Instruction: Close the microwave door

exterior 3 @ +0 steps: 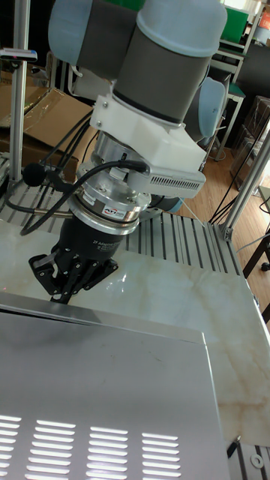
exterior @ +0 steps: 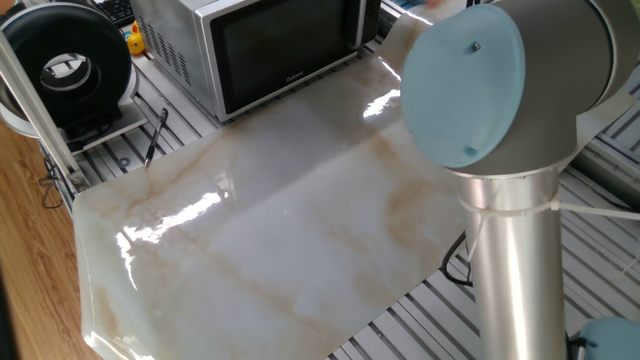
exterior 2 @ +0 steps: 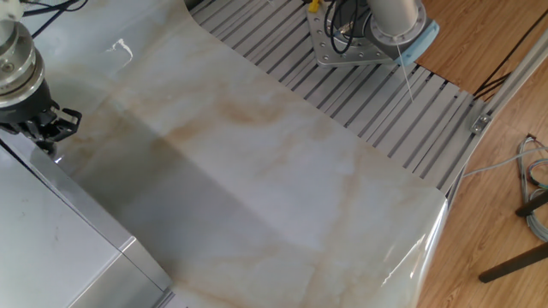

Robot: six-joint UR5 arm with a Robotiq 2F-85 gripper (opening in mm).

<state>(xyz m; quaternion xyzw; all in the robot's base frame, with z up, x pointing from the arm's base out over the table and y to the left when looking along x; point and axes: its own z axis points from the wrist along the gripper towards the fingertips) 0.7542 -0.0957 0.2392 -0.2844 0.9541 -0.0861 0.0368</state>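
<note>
The microwave (exterior: 190, 40) stands at the far end of the marble sheet, and its door (exterior: 285, 45) with the dark glass stands slightly ajar. A vertical bar handle (exterior: 362, 24) runs down the door's right side. In the other fixed view my gripper (exterior 2: 51, 144) hangs at the front top edge of the microwave (exterior 2: 51, 231), fingers pressed together with nothing between them. From the tall fixed view the gripper (exterior 3: 58, 295) points down just beyond the microwave's top panel (exterior 3: 105, 390). The gripper is outside the one fixed view.
A round black fan-like device (exterior: 65, 65) stands left of the microwave, with a yellow toy (exterior: 135, 40) between them. The marble sheet (exterior: 280, 220) covers a slatted metal table (exterior 2: 385, 94). The arm's base (exterior 2: 390, 21) is bolted at the table's far side. Cables trail over the wooden floor (exterior 2: 535, 188).
</note>
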